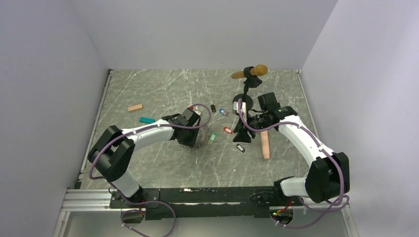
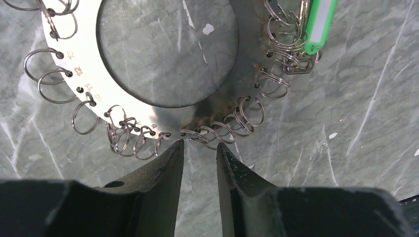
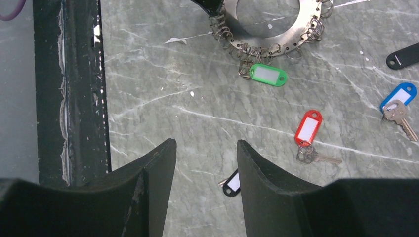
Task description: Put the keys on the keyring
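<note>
Your left hand (image 2: 198, 144) stands narrowly apart, tips at the looped rim of the keyring (image 2: 74, 29); I cannot tell if it grips. Your right hand (image 3: 205, 148) gapes empty. A green-tagged key (image 2: 320, 22) touches that rim.

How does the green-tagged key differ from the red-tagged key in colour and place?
The green-tagged key lies against the keyring rim, among its small loops; the red-tagged key lies apart on bare table. The red one's silver key shows fully; the green one's is mostly hidden. Both have oblong tags with white labels.

Keyring (image 2: 143, 118) top past the frame edge; black-tagged key (image 3: 231, 185) half behind right jaws
</note>
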You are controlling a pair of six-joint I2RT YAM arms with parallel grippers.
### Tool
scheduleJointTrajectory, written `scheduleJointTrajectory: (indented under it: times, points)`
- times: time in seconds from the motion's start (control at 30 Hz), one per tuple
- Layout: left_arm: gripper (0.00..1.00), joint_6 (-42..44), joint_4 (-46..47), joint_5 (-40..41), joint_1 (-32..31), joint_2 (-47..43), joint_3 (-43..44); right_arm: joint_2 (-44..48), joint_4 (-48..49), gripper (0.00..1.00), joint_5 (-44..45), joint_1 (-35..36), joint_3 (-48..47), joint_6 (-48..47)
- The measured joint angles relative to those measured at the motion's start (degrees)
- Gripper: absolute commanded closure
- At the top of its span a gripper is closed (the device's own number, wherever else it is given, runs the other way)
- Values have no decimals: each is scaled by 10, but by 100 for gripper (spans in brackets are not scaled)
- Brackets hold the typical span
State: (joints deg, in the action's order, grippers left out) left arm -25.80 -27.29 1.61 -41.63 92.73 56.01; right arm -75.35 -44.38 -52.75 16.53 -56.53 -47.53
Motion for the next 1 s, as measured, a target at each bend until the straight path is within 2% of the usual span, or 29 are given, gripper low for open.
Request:
scheduleJointTrajectory:
  times: [0.37, 0.5, 0.7, 1.0]
  points:
    - [60, -31, -7, 11, 0, 15, 25, 0, 0, 47, 0, 0, 0, 0]
    - [68, -75, -26, 49, -2, 28, 41, 0, 0, 47, 0, 0, 0, 0]
    - [69, -158, -86, 128, -13, 44, 81, 0, 0, 47, 0, 0, 0, 0]
    - [70, -246, -116, 141, -29, 51, 89, 0, 0, 47, 0, 0, 0, 0]
